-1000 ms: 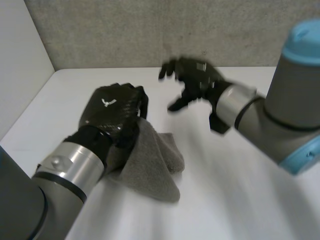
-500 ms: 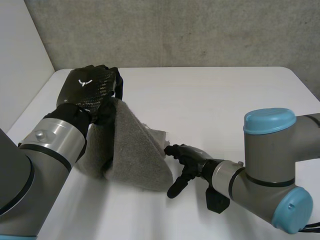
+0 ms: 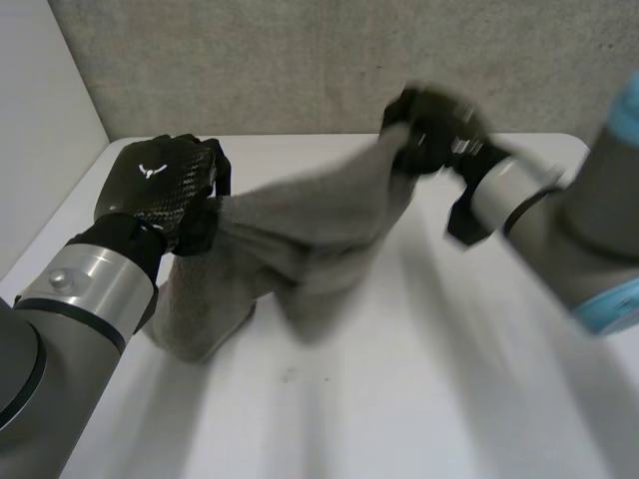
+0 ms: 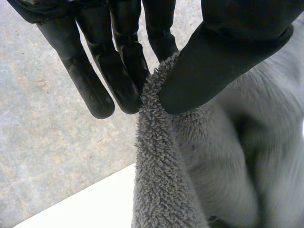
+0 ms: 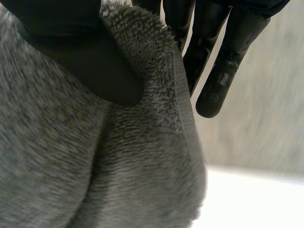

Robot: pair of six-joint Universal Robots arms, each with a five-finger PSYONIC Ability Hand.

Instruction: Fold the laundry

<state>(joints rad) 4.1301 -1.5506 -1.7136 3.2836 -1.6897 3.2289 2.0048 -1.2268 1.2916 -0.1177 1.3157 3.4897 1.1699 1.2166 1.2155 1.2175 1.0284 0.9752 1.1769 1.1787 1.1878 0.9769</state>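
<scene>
The grey terry-cloth towel (image 3: 300, 235) hangs stretched between the two hands above the far half of the white surface (image 3: 419, 399). Its upper edge is lifted clear, its middle sags in loose folds, and a bunched lower lobe hangs clear of the surface below the left hand.

The left hand (image 3: 165, 190), toward the far left corner, pinches one end of that upper edge. Its wrist view shows the thumb pressing the pile against straight fingers (image 4: 121, 71). The right hand (image 3: 429, 130), close to the far edge and right of the middle, grasps the other end. In its wrist view the hemmed border is clamped between thumb and fingers. A rough grey wall (image 3: 300, 60) stands behind the surface.

As for progress, I judge the task to be at its opening. No neat fold is visible, and the cloth is crumpled rather than flat. What looks left is nearly everything: pulling the towel taut, laying it out on the surface, then bringing edge to edge and smoothing the result.
</scene>
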